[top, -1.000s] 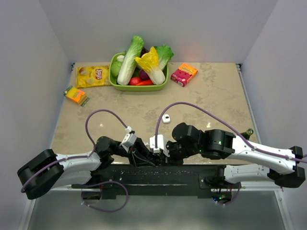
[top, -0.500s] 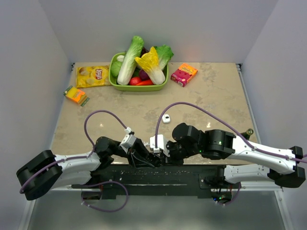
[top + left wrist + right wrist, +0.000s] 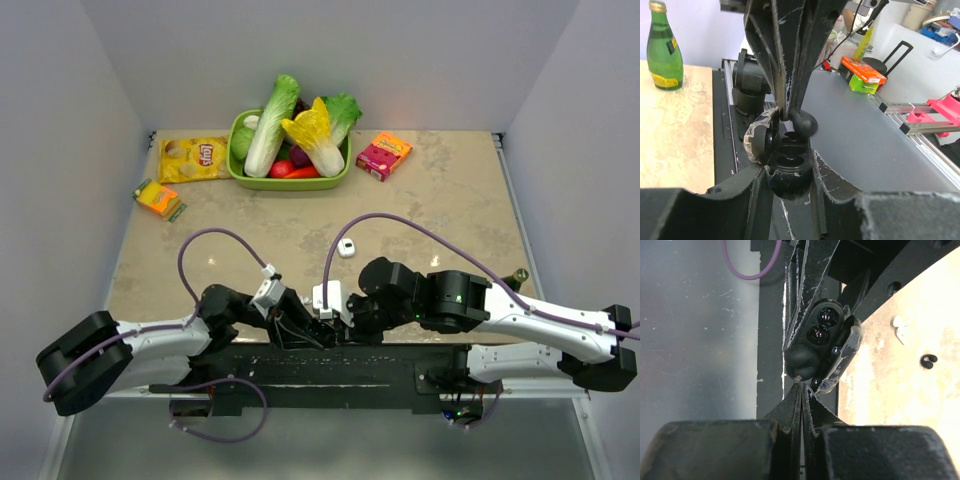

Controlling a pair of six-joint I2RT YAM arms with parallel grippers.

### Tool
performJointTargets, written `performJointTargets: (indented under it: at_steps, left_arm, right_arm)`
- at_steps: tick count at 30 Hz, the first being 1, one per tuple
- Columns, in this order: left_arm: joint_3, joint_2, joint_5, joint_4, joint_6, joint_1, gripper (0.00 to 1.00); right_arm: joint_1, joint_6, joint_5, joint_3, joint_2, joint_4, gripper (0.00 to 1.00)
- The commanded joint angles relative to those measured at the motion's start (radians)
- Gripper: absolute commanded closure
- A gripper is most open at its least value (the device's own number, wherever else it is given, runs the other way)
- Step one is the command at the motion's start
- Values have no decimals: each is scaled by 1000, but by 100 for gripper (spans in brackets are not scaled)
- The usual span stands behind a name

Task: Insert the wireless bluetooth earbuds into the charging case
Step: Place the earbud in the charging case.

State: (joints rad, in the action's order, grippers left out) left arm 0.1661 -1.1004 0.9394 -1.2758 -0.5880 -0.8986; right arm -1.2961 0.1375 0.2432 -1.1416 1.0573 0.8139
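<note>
Now seating the dark rounded earbud (image 3: pixel 801 361) in the black oval plastic charging case (image 3: pixel 822 325), at the near table edge.
My left gripper (image 3: pixel 789 176) clamps the case, long axis in line with my right gripper (image 3: pixel 801 386). Its fingers are pressed together, tips touching the earbud beside the wells, and the arms are nose to nose.

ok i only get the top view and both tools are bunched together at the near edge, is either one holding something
observer: left wrist view shows the left tool shut on an open black charging case, two wells facing the camera.
operator: and the right one
observer: the right tool is shut, a black earbud touching its tips; pinched or just pushed, can't tell.
operator: is it seated
observer: no, right wrist view has it at the end of the case, outside both wells.
</note>
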Motion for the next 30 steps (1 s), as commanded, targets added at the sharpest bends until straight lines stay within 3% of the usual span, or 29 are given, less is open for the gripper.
performJointTargets:
  at_steps: [1,8,20,22,23,26,30]
  left_arm:
    - [3,-44,-13,-382,-36,-6,100]
    - [-10,-96,-11,-465,-68,-6,100]
    - [-20,-110,-31,-467,-52,-6,100]
    - [-25,-116,-33,-477,-52,-6,100]
    - [-25,-121,-34,-490,-56,-5,100]
    - [-23,-124,-37,-497,-59,-6,100]
    - [-16,-118,-36,-501,-62,-6,100]
  right_arm:
    - [-3,-9,-33,-7,-10,-13,100]
    - [-5,-13,-44,-1,-10,-18,100]
    - [-3,-30,-79,-1,-11,-28,100]
    - [-3,-35,-87,-3,-17,-32,92]
    - [-5,-38,-91,-3,-19,-33,81]
    - [-5,-38,-104,0,-20,-41,67]
    - [-5,-36,-107,11,-14,-47,62]
